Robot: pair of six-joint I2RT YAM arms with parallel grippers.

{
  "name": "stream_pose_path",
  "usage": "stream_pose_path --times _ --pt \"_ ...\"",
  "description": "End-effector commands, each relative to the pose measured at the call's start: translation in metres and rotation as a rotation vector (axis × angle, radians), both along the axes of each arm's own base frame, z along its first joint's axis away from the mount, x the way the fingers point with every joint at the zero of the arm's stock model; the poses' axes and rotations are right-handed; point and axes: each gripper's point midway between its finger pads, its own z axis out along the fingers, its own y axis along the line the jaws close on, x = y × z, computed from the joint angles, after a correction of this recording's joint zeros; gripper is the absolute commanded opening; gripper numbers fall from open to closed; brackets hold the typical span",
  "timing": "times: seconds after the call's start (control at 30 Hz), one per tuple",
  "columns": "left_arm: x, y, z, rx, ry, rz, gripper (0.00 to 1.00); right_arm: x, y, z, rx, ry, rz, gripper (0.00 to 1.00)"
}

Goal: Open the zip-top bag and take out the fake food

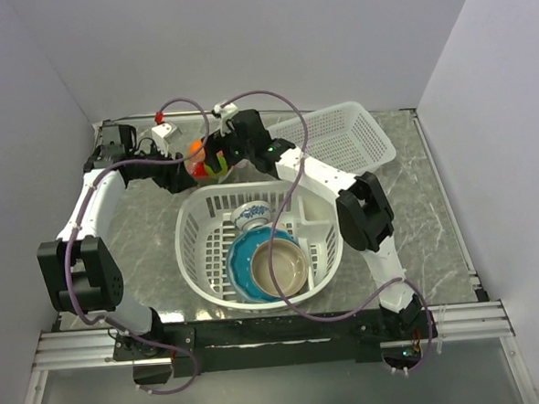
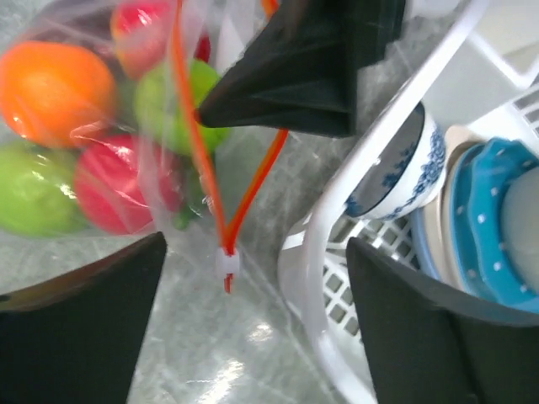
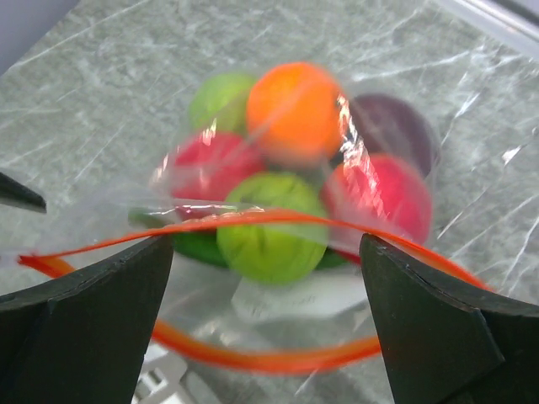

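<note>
The right gripper (image 3: 263,244) has its jaws wide apart, and nothing can be seen pinched between them. The zip-top bag (image 3: 349,160) lies just ahead of it on the table (image 3: 126,93), mouth gaping toward the fingers. The red zip strip (image 3: 269,216) runs across between them and loops back beneath. Whether the fingers press on the film from inside cannot be told. The fake food (image 3: 295,109) sits bunched at the far end of the bag, beyond the strip — orange, green, red, one dark maroon.

The left gripper (image 2: 255,241) is also spread wide, and empty. The bag is ahead and to its left. The white slider tab (image 2: 226,263) hangs between its fingers, apart from both. One finger (image 2: 295,76) of the right gripper crosses just ahead. The white basket (image 2: 320,278) with the bowls (image 2: 396,168) stands close on its right.

Risks, as judged:
- Neither gripper appears to clamp the bag, so a reach inside would likely push the whole pouch away.
- The film is thin and slack, so the mouth may fold shut if nothing holds it open.
- The pieces are round and glossy — an off-centre pinch could squirt one out, and loose ones may roll across the table.
- The grippers are close together, so closing the left one risks striking the right finger or the basket rim.
</note>
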Motion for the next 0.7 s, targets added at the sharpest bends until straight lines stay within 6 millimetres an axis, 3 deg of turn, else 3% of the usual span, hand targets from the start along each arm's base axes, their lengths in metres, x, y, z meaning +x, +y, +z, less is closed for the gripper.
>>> stream_pose_path --times 0.0,0.1,0.13,0.17,0.2,0.23,0.27,0.33,0.37,0.43,0.47,0.5,0.53,0.57,0.63,0.67 --pt "0.017 -0.001 0.063 -0.051 -0.148 0.042 0.99 0.018 0.001 -0.001 -0.032 -0.021 -0.039 1.0" --pt "0.059 0.032 0.099 -0.095 -0.258 0.176 0.97 0.017 0.001 -0.01 -0.044 -0.005 -0.042 1.0" --pt "0.071 0.043 0.103 -0.115 -0.255 0.213 0.97 0.017 0.0 -0.013 -0.049 0.003 -0.042 1.0" --pt "0.095 0.065 0.089 -0.132 -0.225 0.272 0.97 0.016 -0.002 -0.017 -0.055 0.012 -0.047 1.0" --pt "0.108 0.074 0.1 -0.157 -0.224 0.305 0.97 0.015 -0.002 -0.019 -0.06 0.02 -0.05 1.0" --pt "0.122 0.085 0.093 -0.145 -0.215 0.35 0.97 0.014 -0.004 -0.022 -0.063 0.03 -0.05 1.0" --pt "0.139 0.096 0.068 -0.137 -0.173 0.385 0.97 0.01 -0.005 -0.028 -0.072 0.046 -0.047 1.0" --pt "0.162 0.105 0.057 -0.118 -0.202 0.423 0.97 0.005 -0.009 -0.025 -0.063 0.055 -0.053 1.0" --pt "0.174 0.104 0.028 -0.113 -0.154 0.428 0.97 0.001 -0.012 -0.026 -0.061 0.061 -0.056 1.0" --pt "0.19 0.101 0.012 -0.085 -0.134 0.426 0.98 -0.004 -0.014 -0.027 -0.059 0.07 -0.051 1.0" --pt "0.199 0.096 -0.016 -0.073 -0.084 0.422 0.99 -0.004 -0.014 -0.028 -0.064 0.078 -0.049 1.0" --pt "0.207 0.095 -0.014 -0.078 -0.091 0.417 0.99 -0.004 -0.014 -0.03 -0.071 0.084 -0.051 1.0" --pt "0.209 0.089 -0.022 -0.086 -0.068 0.403 0.99 -0.004 -0.014 -0.026 -0.078 0.094 -0.05 1.0" --pt "0.21 0.076 -0.039 -0.112 -0.024 0.363 0.99 -0.003 -0.013 -0.036 -0.095 0.113 -0.048 1.0" --pt "0.21 0.063 -0.046 -0.119 0.01 0.325 0.98 0.0 -0.013 -0.036 -0.114 0.132 -0.056 1.0" --pt "0.208 0.051 -0.056 -0.118 0.026 0.281 0.97 0.002 -0.013 -0.049 -0.136 0.149 -0.065 1.0"
